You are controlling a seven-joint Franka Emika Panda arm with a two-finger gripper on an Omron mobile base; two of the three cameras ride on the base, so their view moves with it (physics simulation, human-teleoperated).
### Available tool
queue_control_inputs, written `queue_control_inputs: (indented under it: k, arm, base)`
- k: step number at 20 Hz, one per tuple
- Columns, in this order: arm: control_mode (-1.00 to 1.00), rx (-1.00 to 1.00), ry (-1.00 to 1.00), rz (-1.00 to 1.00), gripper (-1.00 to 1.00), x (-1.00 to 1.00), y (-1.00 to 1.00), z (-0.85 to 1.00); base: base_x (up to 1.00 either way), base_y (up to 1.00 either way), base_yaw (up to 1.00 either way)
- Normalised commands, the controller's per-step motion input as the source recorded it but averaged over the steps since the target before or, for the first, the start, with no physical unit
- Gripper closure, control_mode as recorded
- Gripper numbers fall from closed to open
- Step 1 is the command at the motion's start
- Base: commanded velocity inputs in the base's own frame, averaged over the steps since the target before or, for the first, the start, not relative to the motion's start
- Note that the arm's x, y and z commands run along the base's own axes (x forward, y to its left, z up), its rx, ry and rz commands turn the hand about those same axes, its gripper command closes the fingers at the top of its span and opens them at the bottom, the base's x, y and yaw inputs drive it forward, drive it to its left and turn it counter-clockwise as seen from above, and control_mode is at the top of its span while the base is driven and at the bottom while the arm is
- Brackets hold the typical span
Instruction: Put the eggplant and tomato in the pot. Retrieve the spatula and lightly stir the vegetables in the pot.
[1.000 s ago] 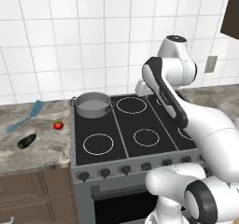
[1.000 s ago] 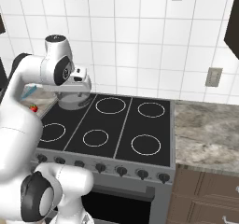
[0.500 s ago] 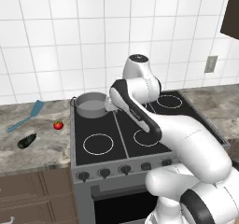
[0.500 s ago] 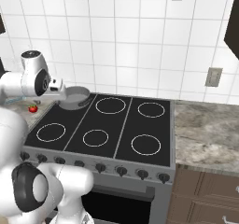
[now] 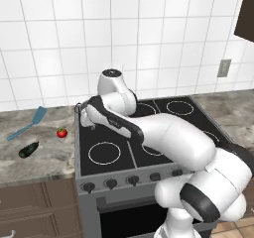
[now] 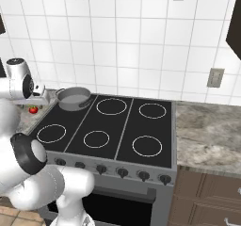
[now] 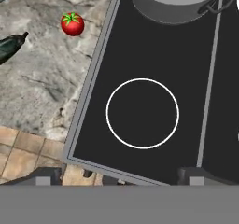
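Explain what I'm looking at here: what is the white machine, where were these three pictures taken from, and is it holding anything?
It is a white robot arm on a driving base in a rendered kitchen. Two cameras ride behind it, left and right; the third sits on its hand, looking down. On the stove a grey pot stands at the back left. On the counter beside it lie a red tomato, a dark eggplant and a light blue spatula. The gripper has its jaws open over the front left burner, holding nothing.

The pot (image 6: 73, 98) sits on the stove's (image 6: 108, 131) back-left burner; left of the stove, on the counter (image 5: 44, 152), the spatula (image 5: 27, 123) lies behind the tomato (image 5: 61, 132) and eggplant (image 5: 29, 149).
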Motion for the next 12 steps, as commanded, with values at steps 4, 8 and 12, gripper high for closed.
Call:
queue_control_inputs:
  k: [4,8,12]
  arm:
    - [-1.0,-0.05,0.43,0.0,-1.0,0.37,0.96,0.0]
    - [-1.0,-0.03,0.25,0.01,-1.0,0.44,0.79,-0.22]
    - [-1.0,0.0,0.02,0.01,-1.0,0.15,0.51,-0.45]
  base:
    - [0.0,0.0,0.0]
    - [0.0,0.0,0.0]
    - [0.0,0.0,0.0]
